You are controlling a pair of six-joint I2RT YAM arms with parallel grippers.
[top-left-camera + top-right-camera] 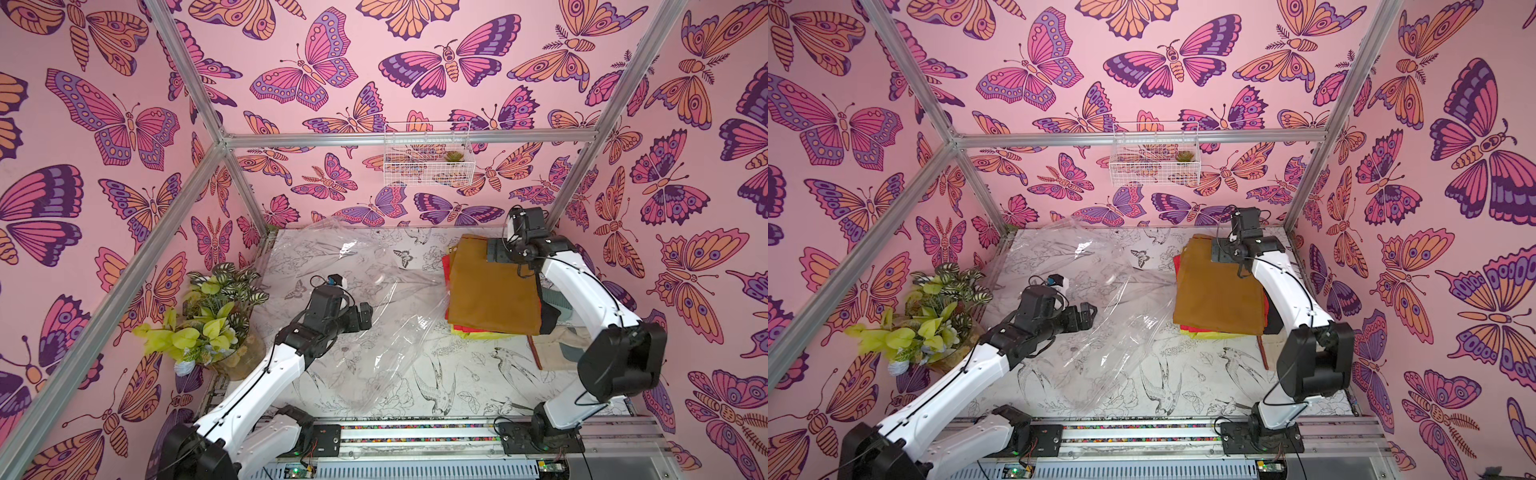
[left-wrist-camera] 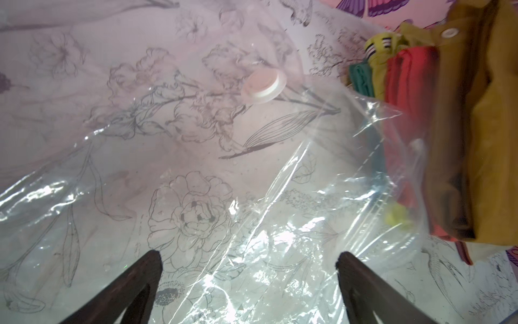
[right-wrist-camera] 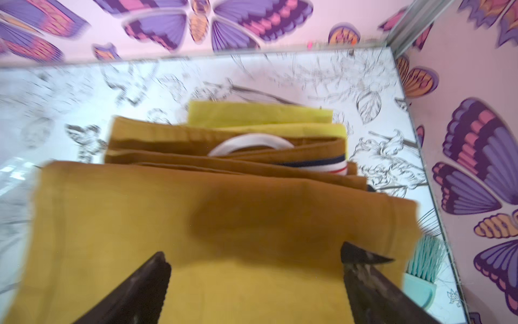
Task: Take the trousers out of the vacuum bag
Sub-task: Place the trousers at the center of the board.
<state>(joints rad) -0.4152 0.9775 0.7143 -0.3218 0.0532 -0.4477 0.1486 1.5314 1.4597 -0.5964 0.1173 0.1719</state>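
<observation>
The trousers (image 1: 494, 286) (image 1: 1219, 286) lie folded in a stack at the right back of the table, mustard brown on top. Red, yellow and teal edges show at the stack's side (image 2: 403, 112). The vacuum bag (image 1: 386, 324) (image 1: 1113, 324) sprawls crumpled and flat across the middle, its white valve cap (image 2: 264, 87) facing up. Its film laps against the stack's left side. My left gripper (image 1: 365, 313) (image 2: 249, 256) hovers open over the bag, holding nothing. My right gripper (image 1: 496, 251) (image 3: 255, 252) stands open just above the mustard trousers (image 3: 196, 224), with nothing between its fingers.
A potted plant (image 1: 208, 320) stands at the left edge of the table. A white wire basket (image 1: 428, 153) hangs on the back wall. A teal brush (image 3: 423, 266) lies by the right wall next to the stack. Tan cloth on a reddish board (image 1: 552, 345) sits behind the right arm.
</observation>
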